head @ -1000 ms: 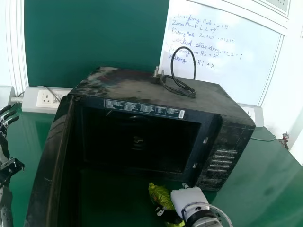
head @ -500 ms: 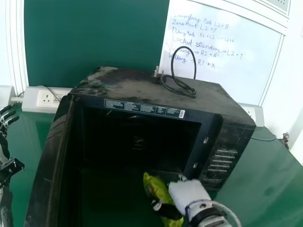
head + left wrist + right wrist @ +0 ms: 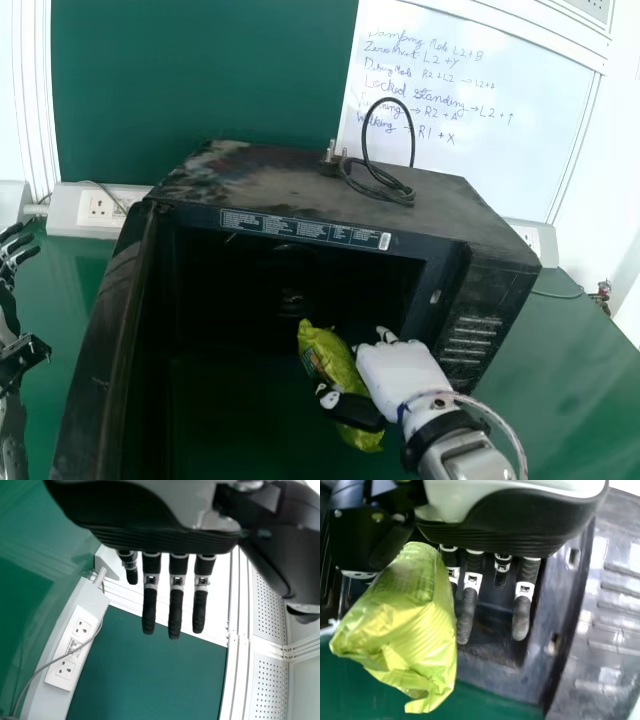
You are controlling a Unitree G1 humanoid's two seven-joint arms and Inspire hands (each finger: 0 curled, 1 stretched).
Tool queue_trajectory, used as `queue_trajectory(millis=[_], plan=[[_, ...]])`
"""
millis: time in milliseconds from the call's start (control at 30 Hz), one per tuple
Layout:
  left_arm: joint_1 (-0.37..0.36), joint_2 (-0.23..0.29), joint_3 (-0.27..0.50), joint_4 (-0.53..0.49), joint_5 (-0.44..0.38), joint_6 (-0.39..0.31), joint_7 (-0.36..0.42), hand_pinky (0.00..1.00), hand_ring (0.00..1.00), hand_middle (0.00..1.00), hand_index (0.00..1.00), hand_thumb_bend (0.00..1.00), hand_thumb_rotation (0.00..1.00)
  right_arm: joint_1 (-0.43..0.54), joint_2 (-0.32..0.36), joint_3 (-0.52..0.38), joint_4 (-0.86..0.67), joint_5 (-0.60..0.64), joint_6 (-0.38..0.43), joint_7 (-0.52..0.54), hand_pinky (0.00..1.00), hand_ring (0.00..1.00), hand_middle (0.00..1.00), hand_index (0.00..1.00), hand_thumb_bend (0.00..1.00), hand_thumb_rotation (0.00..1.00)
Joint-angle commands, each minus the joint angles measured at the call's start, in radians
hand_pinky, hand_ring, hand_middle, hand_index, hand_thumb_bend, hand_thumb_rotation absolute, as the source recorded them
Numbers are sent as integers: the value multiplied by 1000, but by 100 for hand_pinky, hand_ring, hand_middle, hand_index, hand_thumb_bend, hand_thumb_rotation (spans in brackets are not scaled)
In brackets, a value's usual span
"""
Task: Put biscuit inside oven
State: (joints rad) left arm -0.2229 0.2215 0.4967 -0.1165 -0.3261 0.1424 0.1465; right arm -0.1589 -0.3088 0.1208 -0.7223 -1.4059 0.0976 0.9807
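My right hand [image 3: 400,378] is at the front of the black oven [image 3: 310,190], near the right side of its opening. It holds a yellow-green biscuit packet [image 3: 335,362] between thumb and fingers, the packet slanting in front of the dark cavity. In the right wrist view the packet [image 3: 415,625] lies beside the fingers of my right hand [image 3: 466,615], partly covering the first finger. The oven door stands open at the left. My left hand [image 3: 12,262] is at the far left edge, outside the door; in the left wrist view my left hand [image 3: 176,605] has straight fingers.
The open oven door [image 3: 105,350] rises between my left arm and the cavity. A coiled black cable [image 3: 385,185] with a plug lies on top of the oven. Socket boxes [image 3: 98,208] stand along the back of the green table [image 3: 560,370], below a whiteboard.
My right hand and the packet have moved up in the head view, closer to the oven opening, with more of the wrist coming into sight. The left hand has stayed where it was.
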Motion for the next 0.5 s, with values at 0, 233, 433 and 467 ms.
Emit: queue_trajectory(millis=[0,233,433,467], plan=[[-6,-1,-6,-1,1,-7,-6,57,58,60,64,90,85,-37,5,-6,21,8,8,-13,27,31,44,51,52,0],[-2,-4,-9,-5,5,-12,-6,57,59,61,65,90,86,-121,33,13,82,7,29,-17,46,44,46,51,53,0],[3,-13,-11,-19,0,-8,-1,56,59,61,65,90,86,-191,48,57,163,-13,26,-78,39,39,42,53,52,0],[5,-14,-12,-23,2,-7,1,56,59,61,65,90,86,-208,48,68,183,-18,25,-87,34,37,45,51,53,0]])
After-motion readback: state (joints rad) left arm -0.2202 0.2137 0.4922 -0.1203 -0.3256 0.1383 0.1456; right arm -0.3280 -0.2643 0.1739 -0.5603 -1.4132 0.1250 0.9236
